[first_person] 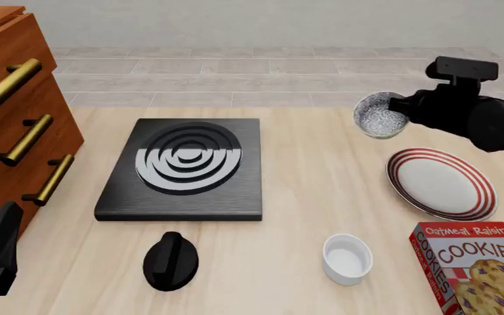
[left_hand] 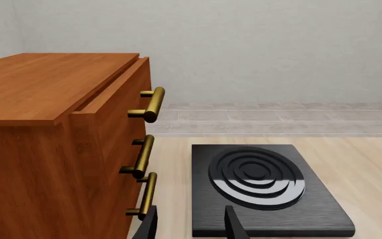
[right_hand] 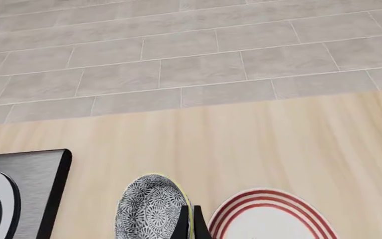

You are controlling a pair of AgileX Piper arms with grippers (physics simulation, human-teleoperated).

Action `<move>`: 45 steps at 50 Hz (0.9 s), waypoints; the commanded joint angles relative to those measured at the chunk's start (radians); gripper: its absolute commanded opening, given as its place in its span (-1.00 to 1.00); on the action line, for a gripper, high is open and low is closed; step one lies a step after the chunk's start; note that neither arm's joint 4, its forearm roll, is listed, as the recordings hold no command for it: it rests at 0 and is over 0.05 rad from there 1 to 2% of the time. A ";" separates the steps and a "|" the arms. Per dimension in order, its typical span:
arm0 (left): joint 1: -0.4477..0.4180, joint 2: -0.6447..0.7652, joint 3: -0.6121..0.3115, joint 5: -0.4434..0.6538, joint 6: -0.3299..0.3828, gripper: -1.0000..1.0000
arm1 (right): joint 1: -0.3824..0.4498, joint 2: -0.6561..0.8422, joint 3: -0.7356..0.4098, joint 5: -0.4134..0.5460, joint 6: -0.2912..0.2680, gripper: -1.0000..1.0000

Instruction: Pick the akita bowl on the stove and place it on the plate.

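The bowl [first_person: 380, 115], speckled grey-white, is hanging tilted in the air just beyond the far edge of the striped plate [first_person: 441, 183], its rim pinched by the right fingers [right_hand: 192, 226]. The right hand's tips are showing plainly at the bowl's right rim. The left fingers [left_hand: 191, 225] are sitting parted and empty near the stove [first_person: 182, 169], with bare surface [first_person: 322, 157] lying between stove and plate.
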 commanded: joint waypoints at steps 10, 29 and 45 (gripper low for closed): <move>0.000 0.000 0.000 0.000 0.000 1.00 | -0.089 0.002 0.046 -0.055 0.002 -1.00; 0.000 0.000 0.000 0.000 0.000 1.00 | -0.190 0.016 0.084 -0.097 -0.005 -1.00; 0.000 0.000 0.000 0.000 0.000 1.00 | -0.260 0.028 0.124 -0.139 -0.006 -1.00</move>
